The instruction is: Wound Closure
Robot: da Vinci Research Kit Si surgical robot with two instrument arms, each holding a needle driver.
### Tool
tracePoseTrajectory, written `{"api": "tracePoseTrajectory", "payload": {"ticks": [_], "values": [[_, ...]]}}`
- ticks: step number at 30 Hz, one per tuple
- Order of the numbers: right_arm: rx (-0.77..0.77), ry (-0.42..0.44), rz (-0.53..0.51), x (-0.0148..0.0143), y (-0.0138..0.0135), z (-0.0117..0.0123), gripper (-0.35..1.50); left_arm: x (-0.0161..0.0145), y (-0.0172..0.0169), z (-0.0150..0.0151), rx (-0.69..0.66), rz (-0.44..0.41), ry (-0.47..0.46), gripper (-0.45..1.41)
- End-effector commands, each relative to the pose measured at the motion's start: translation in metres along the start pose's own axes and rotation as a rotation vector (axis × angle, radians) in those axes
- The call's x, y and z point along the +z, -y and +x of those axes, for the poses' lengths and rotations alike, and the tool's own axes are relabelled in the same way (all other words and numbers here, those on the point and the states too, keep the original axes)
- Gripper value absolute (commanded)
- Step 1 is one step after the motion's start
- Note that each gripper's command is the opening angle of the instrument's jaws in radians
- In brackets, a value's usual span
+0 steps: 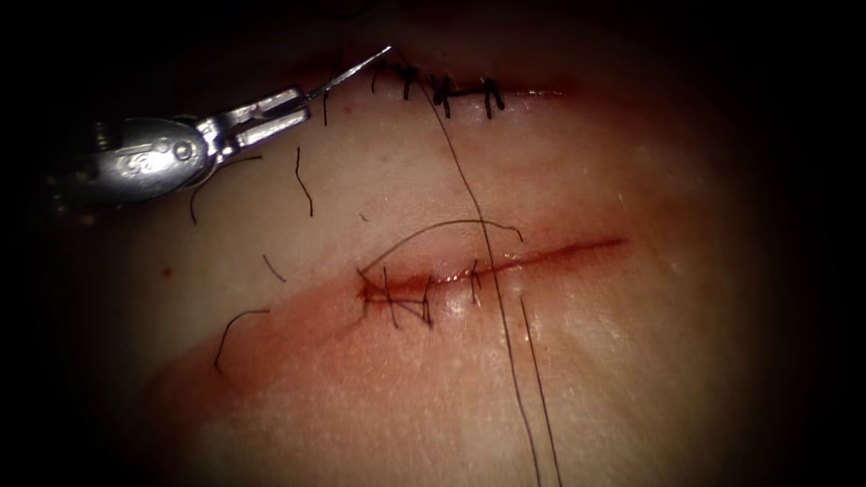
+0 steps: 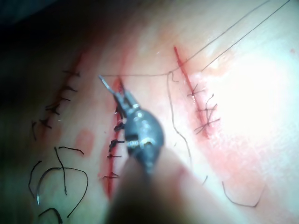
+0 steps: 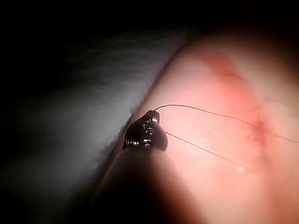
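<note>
Endoscope view of the tissue (image 1: pixel 631 361) with two cuts. My left tool (image 1: pixel 302 106) lies at the far left, its fingers (image 1: pixel 271 128) clamped on the needle (image 1: pixel 347 74) away from its blunt end. The needle is clear of the tissue, and its blunt end points toward the far, already stitched cut (image 1: pixel 451 90). In the left wrist view the same tool (image 2: pixel 122 99) holds the needle (image 2: pixel 106 85) just beside that cut's red edge.

The thread (image 1: pixel 469 194) runs from the needle's blunt end across the tissue toward me, crossing the near cut (image 1: pixel 505 261) and continuing off the near edge; a second strand lies just right of it. The near cut carries several stitches (image 1: pixel 397 302) at its left end and stands open to the right, with red fluid (image 1: pixel 406 284) along it. Cut ends of thread (image 1: pixel 302 180) lie scattered on the tissue to the left.

In the right wrist view my right tool (image 3: pixel 149 122) sits at the tissue's edge, with thread (image 3: pixel 205 112) leaving its tip; it probably grips that strand, though I cannot tell how its fingers stand.
</note>
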Motion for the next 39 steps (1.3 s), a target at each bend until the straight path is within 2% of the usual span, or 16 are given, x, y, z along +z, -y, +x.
{"api": "tracePoseTrajectory", "payload": {"ticks": [1,2,4,6,12,16,17,19,20,22,24,29,31,33,38,39], "values": [[0.004,-0.011,-0.011,0.0008,0.0005,-0.0006,1.09,0.0007,-0.0002,-0.0004,0.0,-0.001,-0.002,-0.45],[0.004,-0.075,-0.054,0.0004,-0.0005,-0.0012,1.4,0.0007,-0.0002,-0.0004,0.0,-0.001,-0.001,-0.45],[0.004,-0.143,-0.092,-0.0004,-0.0015,-0.002,1.48,0.0007,-0.0002,-0.0004,0.0,-0.001,-0.001,-0.45],[0.057,-0.195,-0.098,-0.0025,-0.0024,-0.0037,1.48,0.0006,-0.0001,-0.0004,0.0,-0.001,-0.001,-0.45],[0.123,-0.3,0.089,-0.0098,0.0005,-0.0098,1.48,0.0003,0.0003,-0.0007,0.0,-0.004,-0.001,-0.45],[0.142,-0.259,0.113,-0.0131,0.0021,-0.0136,1.48,0.0002,0.0003,-0.0007,-0.001,-0.004,0.0,-0.45],[0.164,-0.243,0.121,-0.0146,0.0021,-0.0151,1.33,0.0002,0.0003,-0.0007,-0.001,-0.003,0.0,-0.45],[0.17,-0.229,0.111,-0.0156,0.0018,-0.016,1.33,0.0002,0.0002,-0.0006,-0.001,-0.003,0.001,-0.45],[0.192,-0.172,0.025,-0.0176,0.0011,-0.0175,1.48,0.0002,0.0002,-0.0006,-0.001,-0.003,0.001,-0.45],[0.239,-0.079,0.053,-0.0198,0.0024,-0.0196,1.48,0.0,0.0003,-0.0006,-0.001,-0.004,0.001,-0.45],[0.264,-0.059,0.06,-0.0205,0.0031,-0.0204,1.48,-0.0001,0.0004,-0.0006,-0.001,-0.005,0.001,-0.45],[0.32,-0.143,0.014,-0.0203,0.002,-0.0201,1.48,0.0001,0.0002,-0.0005,-0.001,-0.001,0.004,-0.45],[0.366,-0.208,-0.118,-0.0192,-0.0011,-0.019,1.45,0.0001,0.0,-0.0003,-0.001,0.001,0.007,-0.45],[0.275,-0.209,-0.298,-0.0165,-0.0057,-0.0174,1.46,0.0001,0.0,-0.0002,-0.002,0.0,0.005,-0.45],[0.094,-0.128,-0.408,-0.0083,-0.012,-0.0156,1.43,0.0,0.0001,-0.0002,-0.002,-0.002,0.004,-0.45],[0.094,-0.128,-0.408,-0.0083,-0.012,-0.0156,1.43,0.0,0.0001,-0.0002,-0.002,-0.002,0.004,-0.45]]}}
